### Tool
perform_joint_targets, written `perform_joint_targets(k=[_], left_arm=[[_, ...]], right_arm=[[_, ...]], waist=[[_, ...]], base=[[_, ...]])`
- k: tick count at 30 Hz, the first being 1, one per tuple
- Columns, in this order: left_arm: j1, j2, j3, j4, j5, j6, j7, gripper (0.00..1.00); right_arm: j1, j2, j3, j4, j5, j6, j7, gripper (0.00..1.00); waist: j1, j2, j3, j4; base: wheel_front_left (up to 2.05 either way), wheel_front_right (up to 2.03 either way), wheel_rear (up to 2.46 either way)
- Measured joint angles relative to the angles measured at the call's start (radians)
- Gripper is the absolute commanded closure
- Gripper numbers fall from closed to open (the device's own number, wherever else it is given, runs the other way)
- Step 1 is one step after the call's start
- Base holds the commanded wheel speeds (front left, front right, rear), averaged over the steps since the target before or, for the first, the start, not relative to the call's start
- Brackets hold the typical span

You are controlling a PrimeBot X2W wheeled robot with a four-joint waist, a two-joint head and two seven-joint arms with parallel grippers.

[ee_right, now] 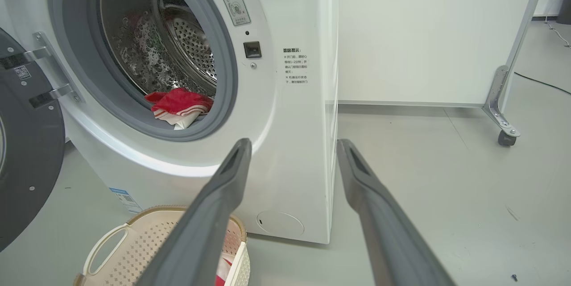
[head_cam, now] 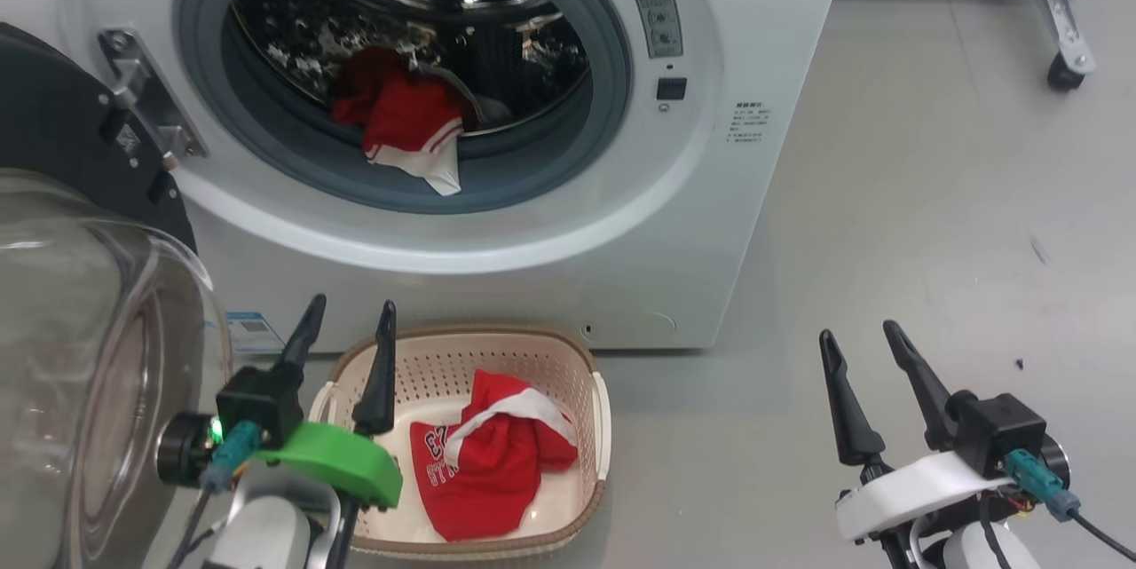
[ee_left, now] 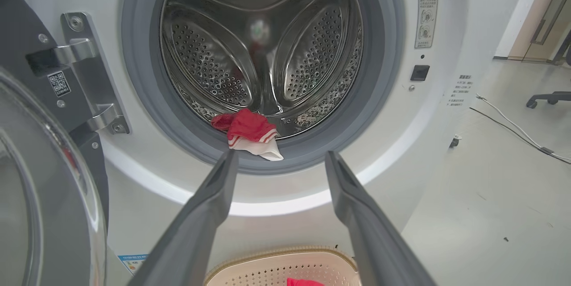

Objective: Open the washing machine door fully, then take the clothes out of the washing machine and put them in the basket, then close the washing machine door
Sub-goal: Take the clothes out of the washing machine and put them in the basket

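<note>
The washing machine door point(head_cam: 80, 303) stands swung wide beside the white washing machine point(head_cam: 763, 36), where a red-and-white garment point(head_cam: 404, 121) drapes over the front lip of the drum point(head_cam: 311, 27). A second red garment point(head_cam: 488, 462) lies in the cream basket point(head_cam: 461, 343) on the floor point(head_cam: 932, 196) below. The left hand point(head_cam: 351, 303), by the basket, and the right hand point(head_cam: 858, 329), off to the side, hold their fingers apart, empty.

White front-load washing machine point(ee_left: 134, 214), round black-rimmed glass door point(ee_left: 40, 196) swung open at left. Red garment w/ white trim point(ee_left: 247, 130) lies at steel drum point(ee_left: 209, 63) front, draped over grey rubber seal point(ee_left: 142, 80). The left gripper point(ee_left: 281, 155) has its jaws spread wide, empty. Cream perforated plastic basket point(ee_left: 267, 270) at btm edge, w/ more red fabric point(ee_left: 303, 282) inside.
</note>
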Motion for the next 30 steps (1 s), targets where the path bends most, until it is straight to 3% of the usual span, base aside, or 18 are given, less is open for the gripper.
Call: perform_joint_targets(k=[14,30], left_arm=[[0.234,0.002,-0.03,-0.108,0.0,0.026,0.0,0.0],[0.332,0.025,-0.039,-0.224,0.0,0.048,0.027,0.0]], right_arm=[[0.109,0.003,0.002,0.0,-0.006,-0.007,0.0,0.0],[0.144,0.006,0.007,-0.019,-0.006,-0.009,0.0,0.0]], waist=[[0.0,0.0,-0.128,0.009],[0.0,0.0,-0.14,-0.006]], base=[[0.0,0.0,0.0],[0.0,0.0,0.0]])
